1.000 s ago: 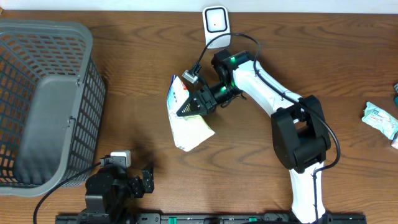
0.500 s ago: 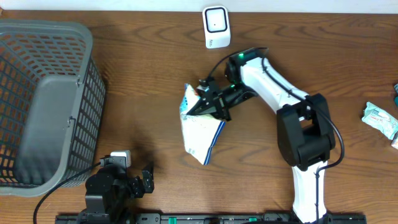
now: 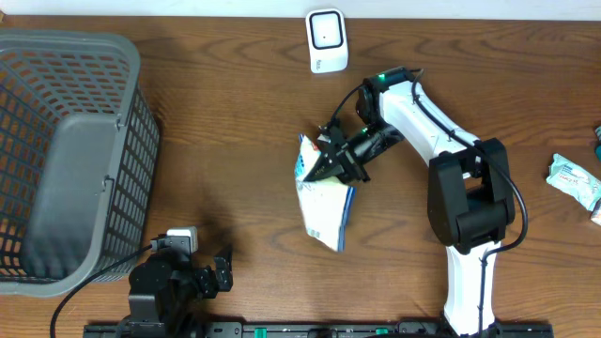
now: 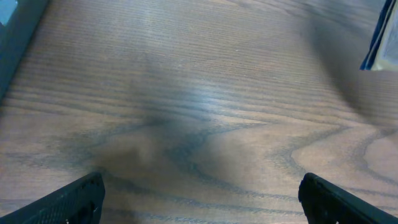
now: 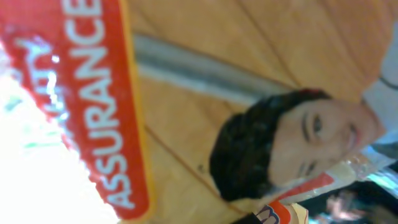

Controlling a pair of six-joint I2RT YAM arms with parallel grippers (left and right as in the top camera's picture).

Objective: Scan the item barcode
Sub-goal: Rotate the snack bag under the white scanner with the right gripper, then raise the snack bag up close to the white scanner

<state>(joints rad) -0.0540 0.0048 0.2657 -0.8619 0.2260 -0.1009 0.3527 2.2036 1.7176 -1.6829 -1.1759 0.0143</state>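
The item, a white and blue bag (image 3: 326, 211), hangs from my right gripper (image 3: 334, 161), which is shut on its upper edge near the middle of the table. The white scanner (image 3: 326, 39) stands at the back edge, well behind the bag. In the right wrist view the bag's print (image 5: 186, 124) fills the frame: a red band with white letters and a printed face; no barcode shows. My left gripper (image 3: 218, 270) rests low at the front left, its dark fingers (image 4: 69, 200) wide open over bare wood, holding nothing. A blue and white corner of the bag (image 4: 382, 43) shows in its view.
A grey mesh basket (image 3: 56, 150) fills the left side of the table. A small white and green packet (image 3: 575, 180) lies at the right edge.
My right gripper has carried the bag to the right and toward the front, away from the scanner, and the bag now hangs lower. The left arm has not moved.
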